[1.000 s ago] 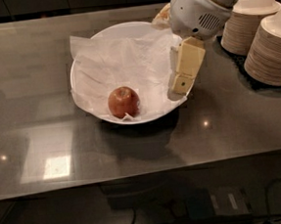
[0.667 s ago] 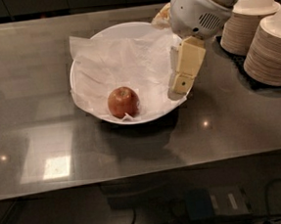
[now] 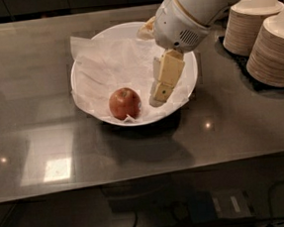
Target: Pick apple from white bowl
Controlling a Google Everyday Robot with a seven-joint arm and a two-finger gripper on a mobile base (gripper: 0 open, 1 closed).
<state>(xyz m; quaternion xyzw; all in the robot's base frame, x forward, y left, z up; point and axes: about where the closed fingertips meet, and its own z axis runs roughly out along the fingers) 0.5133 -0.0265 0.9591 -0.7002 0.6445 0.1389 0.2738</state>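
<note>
Gripper [image 3: 157, 100] has moved left above the white bowl [image 3: 124, 25], closer to the untouched apple [image 3: 124, 103] at frame centre. It holds nothing, and how far it is spread cannot be told.

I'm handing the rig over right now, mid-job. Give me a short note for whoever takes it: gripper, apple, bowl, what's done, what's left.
Gripper: pointing down above the white bowl, over its right half, holding nothing.
Apple: lying on the crinkled paper near the bowl's front edge, to the left of the gripper, with a gap between them.
Bowl: on the grey table, with stacks of paper bowls to its right.
Done: the arm has reached the bowl.
Left: shift the gripper to the apple, grasp it and lift it out.
</note>
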